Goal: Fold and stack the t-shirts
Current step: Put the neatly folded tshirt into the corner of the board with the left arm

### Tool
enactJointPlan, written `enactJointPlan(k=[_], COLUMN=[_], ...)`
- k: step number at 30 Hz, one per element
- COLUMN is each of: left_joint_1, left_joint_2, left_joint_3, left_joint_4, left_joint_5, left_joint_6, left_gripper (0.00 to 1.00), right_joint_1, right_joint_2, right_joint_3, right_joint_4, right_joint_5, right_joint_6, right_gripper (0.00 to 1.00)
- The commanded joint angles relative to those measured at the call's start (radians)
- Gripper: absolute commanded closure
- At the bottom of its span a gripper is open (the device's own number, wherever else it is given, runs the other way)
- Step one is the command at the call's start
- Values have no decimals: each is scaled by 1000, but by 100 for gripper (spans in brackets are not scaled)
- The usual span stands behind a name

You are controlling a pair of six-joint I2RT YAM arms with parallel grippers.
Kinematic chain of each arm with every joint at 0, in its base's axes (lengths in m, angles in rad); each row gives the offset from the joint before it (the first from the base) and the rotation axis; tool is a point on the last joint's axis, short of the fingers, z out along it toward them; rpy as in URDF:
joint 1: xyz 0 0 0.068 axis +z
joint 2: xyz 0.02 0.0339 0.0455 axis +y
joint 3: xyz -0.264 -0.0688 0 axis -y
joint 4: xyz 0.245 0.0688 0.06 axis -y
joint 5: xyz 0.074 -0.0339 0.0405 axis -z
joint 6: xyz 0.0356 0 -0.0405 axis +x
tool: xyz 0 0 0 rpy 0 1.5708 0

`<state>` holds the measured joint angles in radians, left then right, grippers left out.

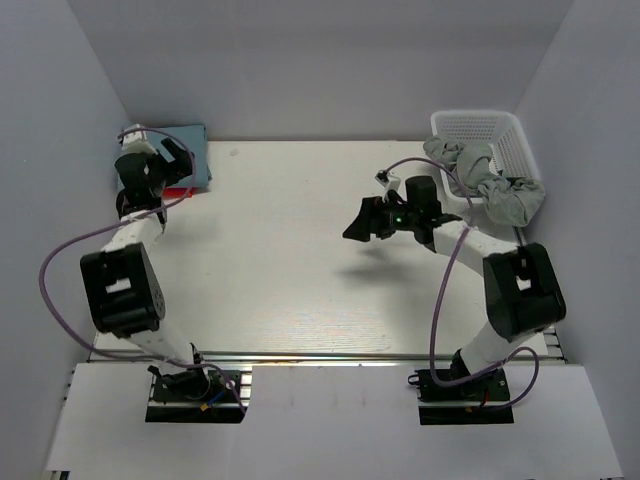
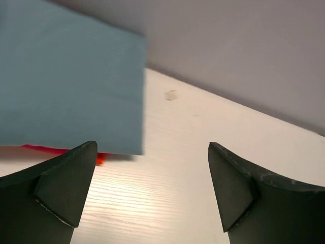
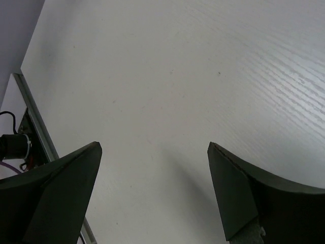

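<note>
A folded teal-blue t-shirt [image 1: 192, 150] lies at the table's far left corner on top of a red-orange one [image 1: 178, 191], whose edge peeks out below it. In the left wrist view the blue shirt [image 2: 66, 81] fills the upper left with a red sliver [image 2: 51, 150] under it. My left gripper [image 1: 172, 152] hovers over this stack, open and empty, jaws wide apart [image 2: 152, 185]. A crumpled grey t-shirt [image 1: 495, 185] hangs out of the white basket. My right gripper [image 1: 358, 222] is open and empty above bare table [image 3: 155, 190].
The white lattice basket [image 1: 490, 130] stands at the far right corner. Grey walls enclose the table on three sides. A metal rail [image 1: 330, 356] runs along the near edge; it also shows in the right wrist view as the rail [image 3: 35, 127].
</note>
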<state>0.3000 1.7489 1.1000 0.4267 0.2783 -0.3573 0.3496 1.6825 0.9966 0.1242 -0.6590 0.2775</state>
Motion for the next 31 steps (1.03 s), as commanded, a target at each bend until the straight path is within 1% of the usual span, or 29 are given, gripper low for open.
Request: enactJointPlan(k=[1,2,3,4,5,6,7,8,9,10,11,12,13,14,16,17,18,20,22,24,25,28,31], left_joint_1=[-103,-129,-160,-217,-246,-271,-321,-353,-386,-459,-498,-536,-574,-655,-731,-798,-827,-895,-933,-975,-986,-1012,-1038], left_joint_2=[-201,-238,-306,-339,-368,-408,-408,-408,-408,-395,-385,-385,-371,-371,-348,-339,-353,-396,-484,-532,-548,-592,-608], left_joint_3=[-25,-61,-61,-52,-43,-43,-43,-14,7,21,9,-9,-34,-73,-112,-126,-143,-219,-300,-328,-338,-359,-384], left_joint_4=[-126,-169,-186,-221,-264,-264,-264,-304,-395,-428,-440,-440,-430,-430,-471,-471,-480,-467,-445,-466,-503,-525,-514], left_joint_5=[-82,-131,-169,-185,-223,-214,-202,-212,-223,-263,-277,-286,-300,-332,-373,-373,-383,-407,-477,-516,-568,-629,-630], left_joint_6=[73,84,84,74,29,18,18,8,8,8,8,8,8,18,18,27,27,15,-5,-5,-17,-37,-37], left_gripper=[0,0,0,0,0,0,0,0,0,0,0,0,0,0,0,0,0,0,0,0,0,0,0], right_joint_1=[2,0,-1,-1,-1,-4,-4,-4,-3,-4,-1,-1,-4,-4,-4,-4,-4,-4,-4,-4,-3,-3,-6], right_joint_2=[-147,-191,-239,-260,-306,-351,-375,-450,-477,-509,-567,-631,-659,-714,-814,-828,-886,-912,-955,-978,-983,-991,-986], right_joint_3=[-84,-107,-169,-191,-211,-264,-280,-308,-335,-357,-399,-421,-475,-489,-528,-538,-546,-576,-599,-621,-624,-630,-639], right_joint_4=[136,152,163,178,180,181,161,151,131,126,123,121,121,88,57,25,2,-29,-47,-43,-43,-38,-28], right_joint_5=[64,76,109,123,172,183,203,264,274,295,309,332,343,357,401,413,433,459,472,463,469,475,469], right_joint_6=[-5,3,15,22,26,28,31,32,25,20,20,22,19,22,14,14,9,12,14,20,25,28,31], right_gripper=[9,9,9,9,9,9,9,9,9,9,9,9,9,9,9,9,9,9,9,9,9,9,9])
